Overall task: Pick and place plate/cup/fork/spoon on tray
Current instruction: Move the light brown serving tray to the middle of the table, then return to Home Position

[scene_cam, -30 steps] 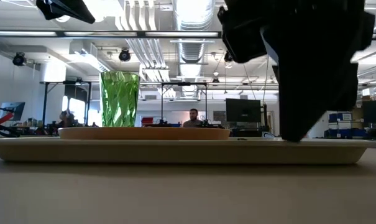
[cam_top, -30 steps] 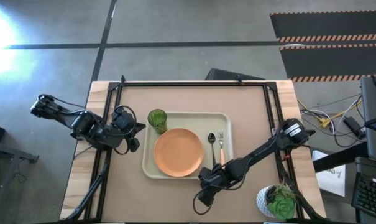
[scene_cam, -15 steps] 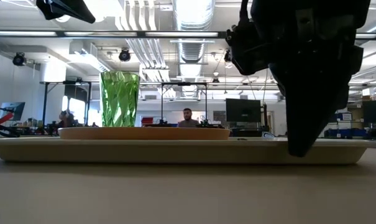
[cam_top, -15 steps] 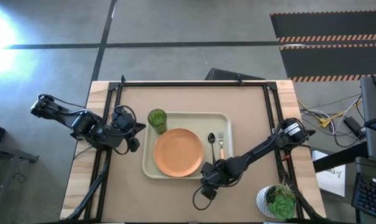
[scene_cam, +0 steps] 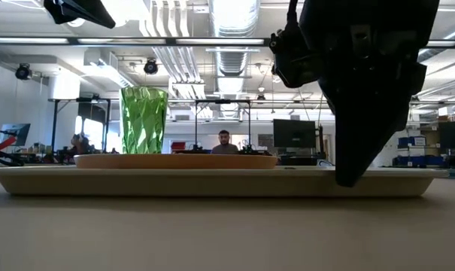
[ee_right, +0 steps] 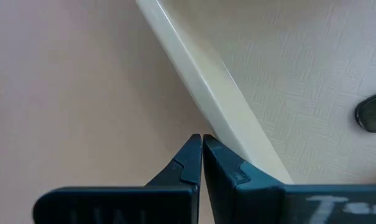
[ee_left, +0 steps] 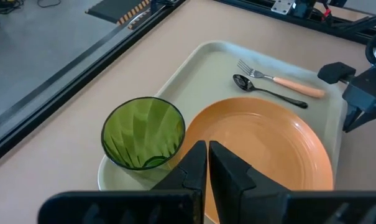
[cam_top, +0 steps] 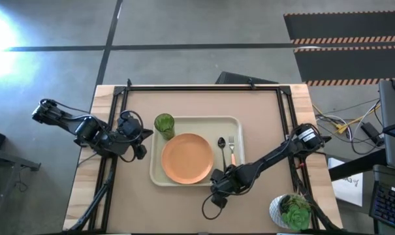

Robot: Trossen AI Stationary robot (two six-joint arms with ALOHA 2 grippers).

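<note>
The cream tray (cam_top: pixel 239 127) lies mid-table. On it rest the orange plate (cam_top: pixel 187 158), the green cup (cam_top: pixel 164 125) upright at its far left corner, and the dark spoon (cam_top: pixel 222 149) beside the orange-handled fork (cam_top: pixel 232 151) along its right side. My right gripper (ee_right: pixel 201 140) is shut and points down at the outer edge of the tray's near rim (ee_right: pixel 212 93), toward the tray's right end; it also shows in the low view (scene_cam: pixel 347 181). My left gripper (ee_left: pixel 207 144) is shut and empty, held above the table left of the tray (cam_top: pixel 143 141). My right gripper's shut fingertips (ee_right: pixel 191 152) stand against the outer edge of the tray's near rim (ee_right: pixel 222 140), coming from above and slanting down from the near side. I cannot tell whether they touch the rim. The tray lies flat on the table.
A white pot with a green plant (cam_top: pixel 292 210) stands at the table's near right corner, close to my right arm. Black frame rails (cam_top: pixel 204 86) run along the table's far, left and right sides. A person (scene_cam: pixel 223 141) sits in the room far behind.
My right gripper has gone down to table height and a little toward the tray's near rim. The tray and the things on it have shifted slightly toward the far side.
</note>
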